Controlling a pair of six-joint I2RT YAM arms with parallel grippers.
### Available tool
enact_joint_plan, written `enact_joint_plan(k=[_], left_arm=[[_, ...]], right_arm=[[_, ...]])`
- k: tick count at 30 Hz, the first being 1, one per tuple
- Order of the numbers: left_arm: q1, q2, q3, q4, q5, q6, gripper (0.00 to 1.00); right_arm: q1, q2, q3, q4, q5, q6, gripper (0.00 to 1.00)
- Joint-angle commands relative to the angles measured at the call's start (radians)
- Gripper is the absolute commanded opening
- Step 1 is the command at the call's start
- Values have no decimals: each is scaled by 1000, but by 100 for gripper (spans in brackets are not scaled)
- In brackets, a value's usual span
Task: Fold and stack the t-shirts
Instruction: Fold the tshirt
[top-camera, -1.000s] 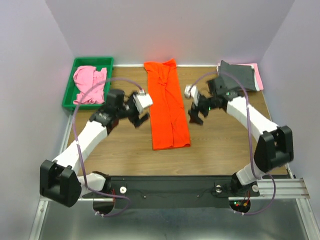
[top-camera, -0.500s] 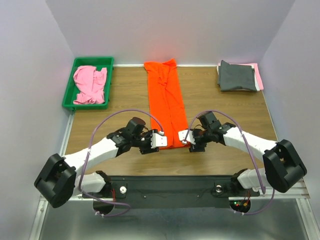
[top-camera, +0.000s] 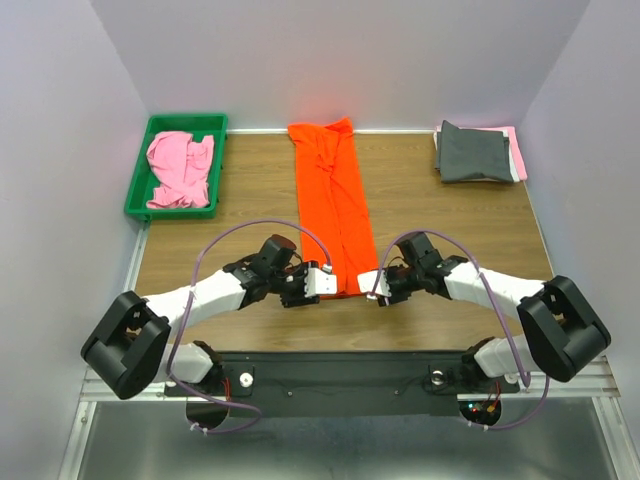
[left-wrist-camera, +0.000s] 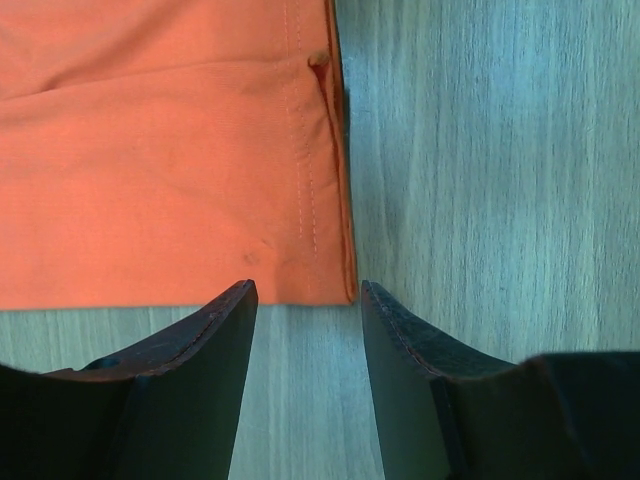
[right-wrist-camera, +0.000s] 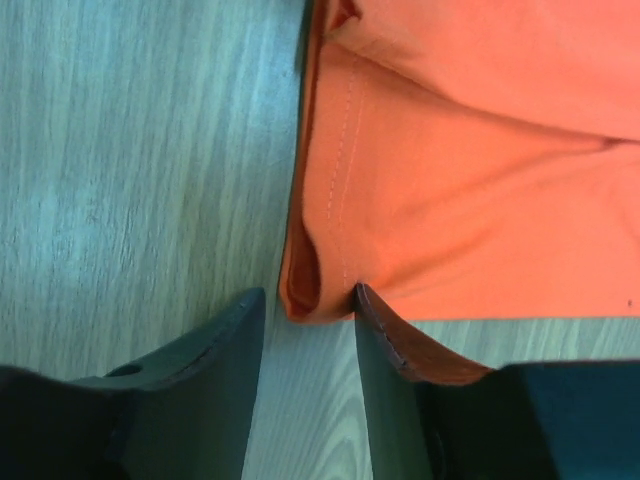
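down centre of tabletop (top-camera: 450, 230), orange t-shirt (top-camera: 335, 205) lay lengthwise, hem toward arms. left claw (left-wrist-camera: 305, 292) and right claw (right-wrist-camera: 308, 296) each straddled hem corner, jaws apart, nothing pinched yet. step: grabbing hem for crosswise fold. next likely: clamp both corners, lift evenly, carry toward collar.

Top cam sits up high behind the arm bases (top-camera: 125, 345), looking down and forward over the whole table (top-camera: 440, 210). Each wrist cam hangs super close to the wood, peering past its own fingers (left-wrist-camera: 190, 370) at one near corner of the orange t-shirt (top-camera: 335, 215), which the top view catches too.
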Motion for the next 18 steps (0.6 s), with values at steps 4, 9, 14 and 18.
enact_joint_plan(k=[4, 9, 14, 18], left_arm=[[-7, 24, 47, -44, 37, 36, 61], [-32, 33, 61, -86, 64, 70, 66], [-47, 75, 71, -83, 46, 58, 63], [-47, 107, 91, -73, 28, 52, 59]], right_arm=[[16, 30, -32, 73, -4, -44, 40], [18, 30, -44, 75, -1, -47, 34], [19, 33, -47, 75, 5, -25, 26], [19, 39, -39, 75, 7, 2, 21]])
